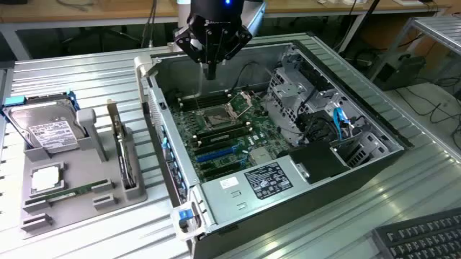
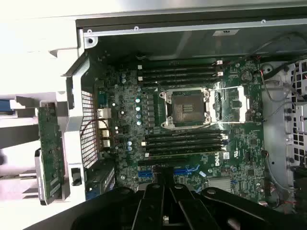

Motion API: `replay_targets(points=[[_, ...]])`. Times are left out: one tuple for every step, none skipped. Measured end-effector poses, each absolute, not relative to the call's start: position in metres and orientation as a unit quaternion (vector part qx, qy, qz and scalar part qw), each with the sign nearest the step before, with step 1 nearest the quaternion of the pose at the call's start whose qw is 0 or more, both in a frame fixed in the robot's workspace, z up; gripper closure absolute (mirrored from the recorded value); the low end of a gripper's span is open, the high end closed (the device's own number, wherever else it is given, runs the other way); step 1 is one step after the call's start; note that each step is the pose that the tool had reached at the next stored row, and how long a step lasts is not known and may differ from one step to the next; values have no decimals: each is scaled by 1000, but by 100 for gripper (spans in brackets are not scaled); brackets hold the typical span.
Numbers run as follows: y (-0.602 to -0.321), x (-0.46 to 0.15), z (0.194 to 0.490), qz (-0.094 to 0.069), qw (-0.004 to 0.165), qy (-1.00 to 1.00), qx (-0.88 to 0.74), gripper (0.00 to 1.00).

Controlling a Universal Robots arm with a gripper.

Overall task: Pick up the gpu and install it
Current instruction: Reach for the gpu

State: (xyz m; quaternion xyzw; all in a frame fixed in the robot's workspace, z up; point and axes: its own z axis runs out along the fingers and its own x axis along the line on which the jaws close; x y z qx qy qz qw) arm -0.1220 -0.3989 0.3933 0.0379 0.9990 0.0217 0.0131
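Note:
The gpu (image 1: 123,154) stands on edge in a slot of the grey holder tray (image 1: 86,200), on the exterior view's left of the open computer case (image 1: 346,91). It is a green card with a metal end bracket. In the wrist view the gpu (image 2: 50,148) lies outside the case wall. My gripper (image 1: 209,71) hangs above the far end of the case, well apart from the gpu, shut and holding nothing. Its black fingers (image 2: 164,184) point down over the motherboard (image 2: 120,120), near the processor socket.
The tray also holds a silver hard drive (image 1: 47,129), a processor chip (image 1: 45,178) and a thin memory stick (image 1: 68,192). Inside the case are an open processor socket (image 2: 189,108), drive cages (image 1: 295,91) and a power supply (image 1: 263,181). A keyboard (image 1: 425,237) lies at the front right.

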Motion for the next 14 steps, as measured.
replay_targets(points=[[-399, -122, 393, 22, 13, 999, 38, 89], [-399, -122, 393, 22, 13, 999, 38, 89], [-399, -122, 393, 22, 13, 999, 38, 89], [-400, -124, 393, 22, 13, 999, 38, 89], [-401, -127, 393, 22, 13, 999, 38, 89], [-402, -129, 393, 22, 13, 999, 38, 89], [-403, -134, 393, 22, 13, 999, 38, 89], [-404, -138, 393, 22, 13, 999, 38, 89], [-405, -143, 393, 22, 13, 999, 38, 89], [-406, -147, 393, 22, 13, 999, 38, 89], [-407, -151, 392, 22, 13, 999, 38, 89], [-408, -154, 392, 22, 13, 999, 38, 89], [-409, -159, 392, 22, 13, 999, 38, 89], [-409, -163, 392, 22, 13, 999, 38, 89]])
